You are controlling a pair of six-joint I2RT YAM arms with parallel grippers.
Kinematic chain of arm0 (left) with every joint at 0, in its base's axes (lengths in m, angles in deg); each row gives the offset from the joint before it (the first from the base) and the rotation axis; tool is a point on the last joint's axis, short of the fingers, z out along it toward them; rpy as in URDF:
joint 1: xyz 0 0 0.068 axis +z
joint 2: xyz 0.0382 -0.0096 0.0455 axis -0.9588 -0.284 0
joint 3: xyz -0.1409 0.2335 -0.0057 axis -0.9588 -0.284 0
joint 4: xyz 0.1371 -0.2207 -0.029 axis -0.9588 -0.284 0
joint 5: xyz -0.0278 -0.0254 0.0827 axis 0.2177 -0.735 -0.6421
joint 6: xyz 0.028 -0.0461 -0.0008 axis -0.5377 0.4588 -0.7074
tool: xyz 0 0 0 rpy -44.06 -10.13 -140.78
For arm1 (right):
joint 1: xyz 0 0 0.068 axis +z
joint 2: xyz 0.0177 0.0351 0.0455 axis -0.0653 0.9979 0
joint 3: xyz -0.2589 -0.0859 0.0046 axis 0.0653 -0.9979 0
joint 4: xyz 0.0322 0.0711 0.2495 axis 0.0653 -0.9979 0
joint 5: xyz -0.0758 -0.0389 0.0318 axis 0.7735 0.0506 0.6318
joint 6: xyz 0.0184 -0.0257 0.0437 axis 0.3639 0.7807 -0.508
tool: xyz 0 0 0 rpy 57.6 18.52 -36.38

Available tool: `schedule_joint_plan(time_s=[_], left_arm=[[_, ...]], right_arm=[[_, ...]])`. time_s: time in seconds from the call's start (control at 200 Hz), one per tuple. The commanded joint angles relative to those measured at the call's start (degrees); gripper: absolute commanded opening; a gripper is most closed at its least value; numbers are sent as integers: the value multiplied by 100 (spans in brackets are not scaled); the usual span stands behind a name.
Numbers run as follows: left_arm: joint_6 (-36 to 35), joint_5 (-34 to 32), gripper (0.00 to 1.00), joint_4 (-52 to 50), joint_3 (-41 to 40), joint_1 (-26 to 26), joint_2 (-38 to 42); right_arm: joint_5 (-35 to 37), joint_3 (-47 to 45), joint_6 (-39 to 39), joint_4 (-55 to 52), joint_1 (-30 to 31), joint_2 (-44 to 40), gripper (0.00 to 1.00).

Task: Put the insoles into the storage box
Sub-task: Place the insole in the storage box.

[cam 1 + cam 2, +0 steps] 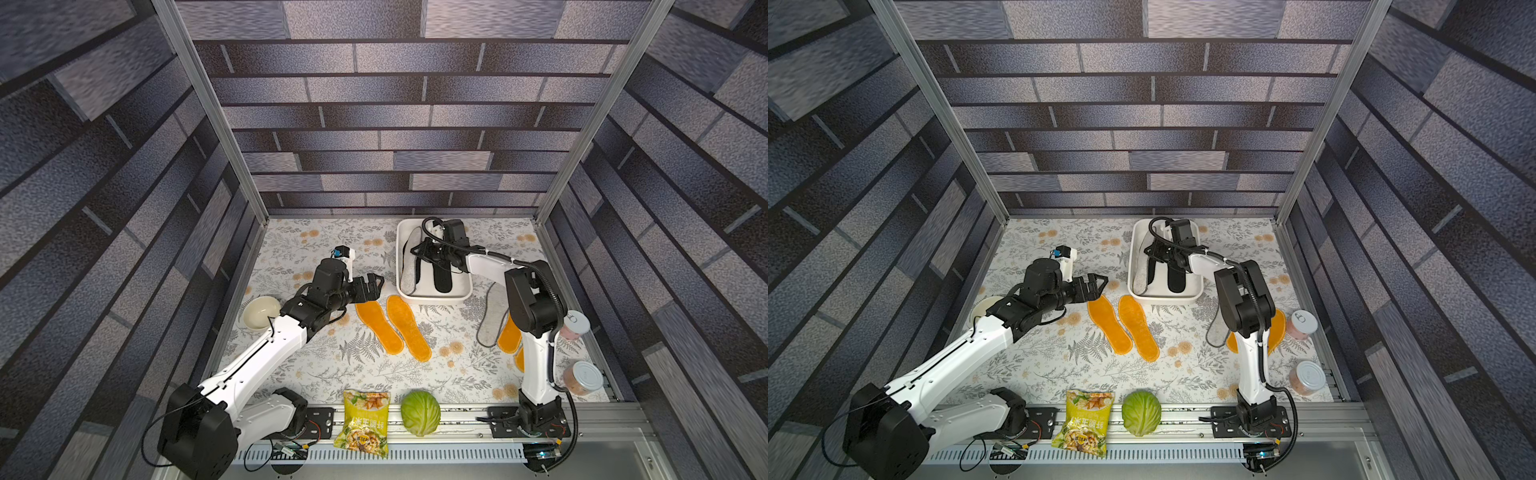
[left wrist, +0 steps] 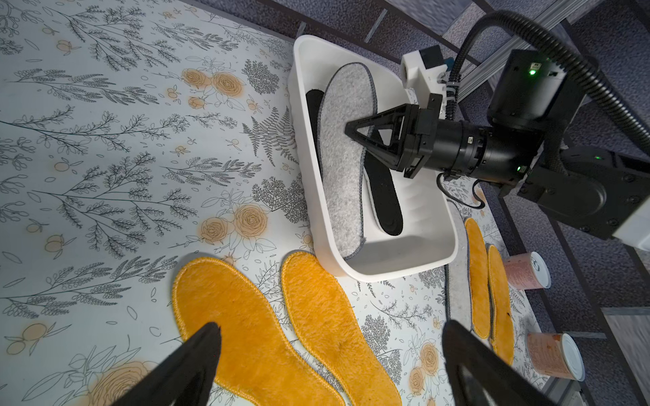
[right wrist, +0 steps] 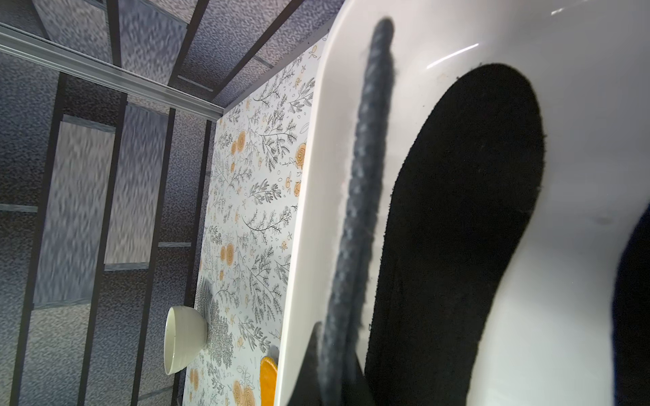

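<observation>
Two orange insoles (image 1: 379, 328) lie flat on the counter (image 1: 324, 374) at the storage box (image 1: 432, 297)'s near side, probably light and limp, so the wide-open, empty left hand (image 1: 379, 287) should pinch an edge, while the closed right hand (image 2: 349, 129) holds the grey insole (image 2: 341, 168) inside the box.

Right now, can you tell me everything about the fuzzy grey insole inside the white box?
The light grey insole is foot-shaped and fuzzy like felt, with dark stitched edging all round. It sits inside the white storage box, tilted up on its side and leaning along one long wall. A black insole lies beside it on the box floor. The right end effector is shut, pinching its edge.
</observation>
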Motion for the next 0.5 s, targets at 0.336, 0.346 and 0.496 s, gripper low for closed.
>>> schedule_joint_plan(time_s=[0.336,0.346,0.496], left_arm=[[17,30,100,-261,2,35,204],[19,28,100,-261,2,31,204],[21,33,100,-261,-1,35,204]], right_arm=[[146,684,436,-1161,-62,376,0],[138,688,432,-1163,-62,386,0],[-20,692,368,-1002,-61,487,0]])
